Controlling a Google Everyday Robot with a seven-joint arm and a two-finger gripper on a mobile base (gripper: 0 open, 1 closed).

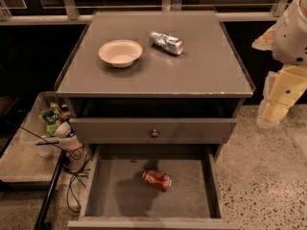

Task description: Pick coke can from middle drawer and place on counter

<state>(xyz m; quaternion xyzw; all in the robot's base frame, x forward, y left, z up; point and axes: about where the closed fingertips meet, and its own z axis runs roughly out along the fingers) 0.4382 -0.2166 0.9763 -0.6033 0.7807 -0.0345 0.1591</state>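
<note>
Coke can [157, 180] lies on its side on the flat floor of the open middle drawer [120, 198], a little right of centre and apart from every wall. Above it are a closed drawer front [192, 128] with a small knob, and the desk [201, 73], which carries a pale bowl [120, 52] to the far left and a silver foil-coloured can [166, 42] on its side just right of the bowl. The gripper [274, 110] hangs at the right edge of the camera view, beside the desk and well apart from the drawer. It is wide open. The main risk, as I judge it, is the can's round side: a glancing touch from above could roll it toward a wall or out of the closing grip. Lifting too near the far end could catch the can on the drawer front. Setting it down close to the bowl or silver can could knock either one.
</note>
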